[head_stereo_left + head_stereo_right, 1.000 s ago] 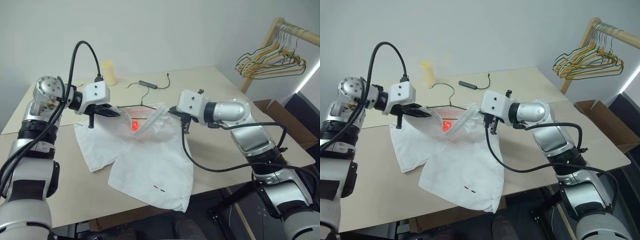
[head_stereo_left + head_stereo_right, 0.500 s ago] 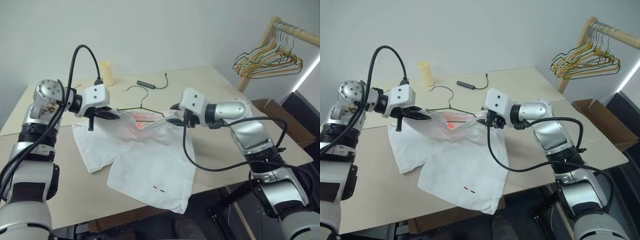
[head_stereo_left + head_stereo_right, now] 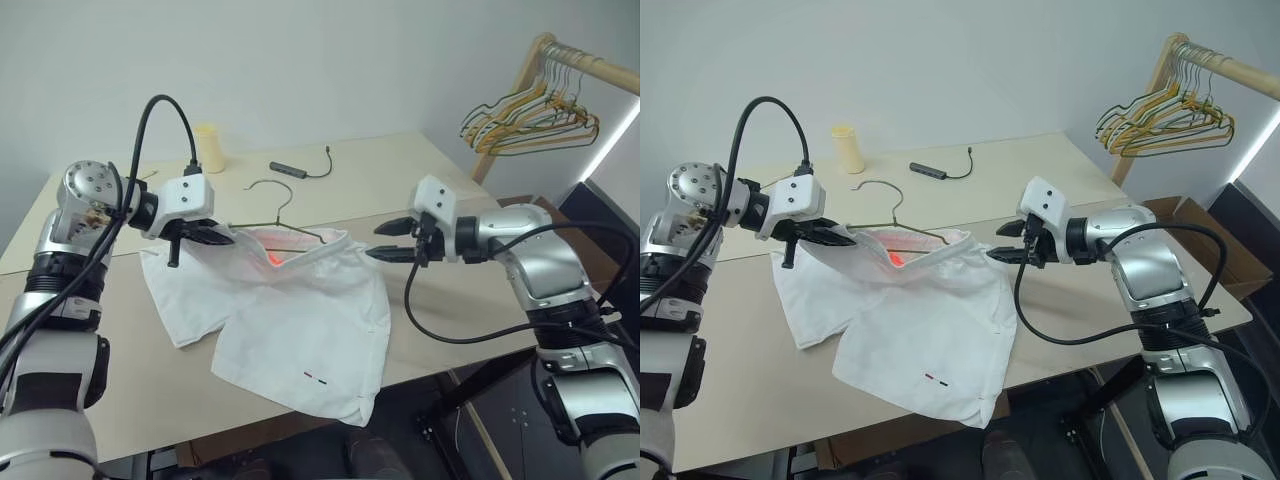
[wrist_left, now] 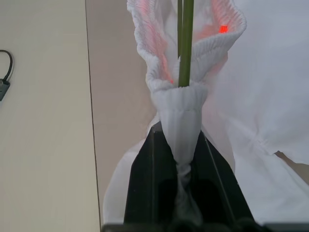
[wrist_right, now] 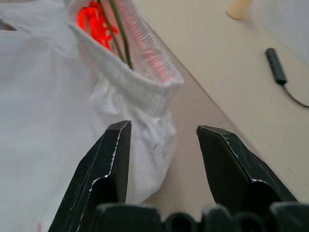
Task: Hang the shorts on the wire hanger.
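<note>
While shorts (image 3: 290,310) are lying spread on table (image 3: 420,175), wire hanger (image 3: 285,215) is sitting inside waistband; left gripper (image 3: 215,237) is pinching waistband's left end, right gripper (image 3: 385,240) is hovering just right of shorts, fingers spread, gripping nothing.

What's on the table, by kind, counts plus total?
Shorts: 1
Wire hanger: 1
Pale yellow cylinder: 1
Black cabled device: 1
Total: 4
</note>
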You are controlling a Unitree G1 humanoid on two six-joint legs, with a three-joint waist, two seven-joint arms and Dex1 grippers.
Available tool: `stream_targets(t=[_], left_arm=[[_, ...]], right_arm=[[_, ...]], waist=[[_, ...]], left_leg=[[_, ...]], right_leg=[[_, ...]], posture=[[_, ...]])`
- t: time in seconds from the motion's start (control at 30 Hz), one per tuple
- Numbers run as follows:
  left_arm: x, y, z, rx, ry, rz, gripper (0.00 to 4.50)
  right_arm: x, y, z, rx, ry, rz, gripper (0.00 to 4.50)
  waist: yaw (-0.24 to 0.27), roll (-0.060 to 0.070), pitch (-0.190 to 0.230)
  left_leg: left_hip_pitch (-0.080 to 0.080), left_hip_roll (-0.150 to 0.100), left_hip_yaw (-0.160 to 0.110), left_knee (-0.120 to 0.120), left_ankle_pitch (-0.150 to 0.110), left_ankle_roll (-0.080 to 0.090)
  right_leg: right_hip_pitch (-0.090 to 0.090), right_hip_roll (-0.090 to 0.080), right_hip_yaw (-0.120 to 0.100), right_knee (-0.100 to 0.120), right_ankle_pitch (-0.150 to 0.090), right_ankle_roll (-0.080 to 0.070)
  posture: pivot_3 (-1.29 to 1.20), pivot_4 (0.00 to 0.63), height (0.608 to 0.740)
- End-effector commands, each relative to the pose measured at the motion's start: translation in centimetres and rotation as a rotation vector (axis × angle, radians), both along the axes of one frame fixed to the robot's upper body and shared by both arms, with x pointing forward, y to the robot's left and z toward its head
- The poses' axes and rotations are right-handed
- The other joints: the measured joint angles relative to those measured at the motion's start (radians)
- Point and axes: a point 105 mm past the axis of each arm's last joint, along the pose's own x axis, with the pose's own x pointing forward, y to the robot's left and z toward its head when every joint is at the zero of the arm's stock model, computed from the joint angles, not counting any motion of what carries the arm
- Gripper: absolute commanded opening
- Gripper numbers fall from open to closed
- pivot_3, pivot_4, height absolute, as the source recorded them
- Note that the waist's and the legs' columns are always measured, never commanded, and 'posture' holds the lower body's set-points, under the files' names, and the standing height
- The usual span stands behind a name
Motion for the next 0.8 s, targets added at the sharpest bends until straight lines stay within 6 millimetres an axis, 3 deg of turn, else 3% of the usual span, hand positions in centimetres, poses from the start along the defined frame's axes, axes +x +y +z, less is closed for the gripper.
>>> stream_targets(t=[0.03,0.17,0.43,0.8], left_arm=[[-0.3,0.1,1.6,-0.028,-0.046,-0.01,0.0],[-0.4,0.2,1.6,-0.026,-0.043,-0.012,0.0],[-0.6,-0.1,1.3,-0.04,-0.035,-0.019,0.0],[-0.6,-0.8,1.6,-0.072,-0.035,-0.037,0.0]], right_arm=[[0.8,0.3,-0.3,0.01,-0.004,0.026,2.6],[1.0,1.3,-1.1,0.015,0.003,0.094,2.6],[1.3,4.0,0.1,0.058,-0.061,0.159,2.6],[1.1,5.2,-0.4,0.003,-0.099,0.189,2.6]], waist=[[-0.001,0.0,0.0],[-0.002,0.0,0.0],[0.001,0.0,0.0],[0.0,0.0,0.0]], left_leg=[[0.0,0.0,0.0,0.0,0.0,0.0],[0.002,0.0,0.001,0.0,0.0,0.0],[0.002,0.0,0.0,0.0,0.0,0.0],[0.001,0.0,0.0,0.0,0.0,0.0]], right_leg=[[0.0,0.0,0.0,0.0,0.0,0.0],[0.0,0.0,0.001,0.0,0.0,0.0],[0.0,0.0,0.001,0.001,0.0,0.0],[0.0,0.0,0.001,0.002,0.0,0.0]], posture=[[-0.12,0.0,0.74],[-0.12,0.0,0.74],[-0.11,0.0,0.74],[-0.13,0.0,0.74]])
